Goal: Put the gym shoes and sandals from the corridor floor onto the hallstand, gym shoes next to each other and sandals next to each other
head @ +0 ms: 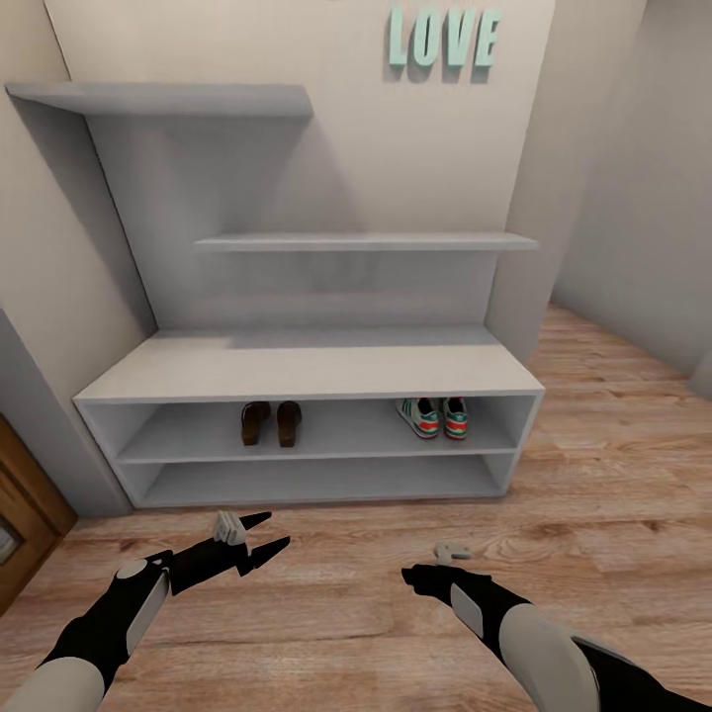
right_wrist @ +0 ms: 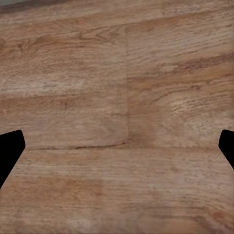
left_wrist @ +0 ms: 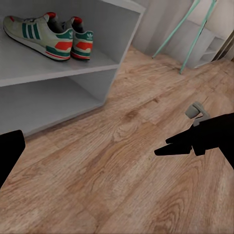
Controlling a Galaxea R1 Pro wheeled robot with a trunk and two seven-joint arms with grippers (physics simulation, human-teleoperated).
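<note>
The light grey hallstand (head: pixel 307 368) stands against the wall ahead. On its middle tier the two brown sandals (head: pixel 269 423) sit side by side at the left. The two white gym shoes (head: pixel 433 417) with green stripes sit side by side at the right, and the left wrist view shows the gym shoes (left_wrist: pixel 48 35) too. Both grippers hover low over the wood floor (head: pixel 356 603) in front of the rack. My left gripper (head: pixel 265 532) is open and holds nothing. My right gripper (head: pixel 435 562) is open too, its fingers (right_wrist: pixel 9 151) spread wide over bare planks.
A brown door (head: pixel 20 524) is at the left edge. Upper grey shelves (head: pixel 366 241) sit above the bench, with teal LOVE letters (head: pixel 443 40) on the wall. In the left wrist view, a teal-legged stand (left_wrist: pixel 192 34) and a pale shelf unit (left_wrist: pixel 209 46) stand further down the corridor.
</note>
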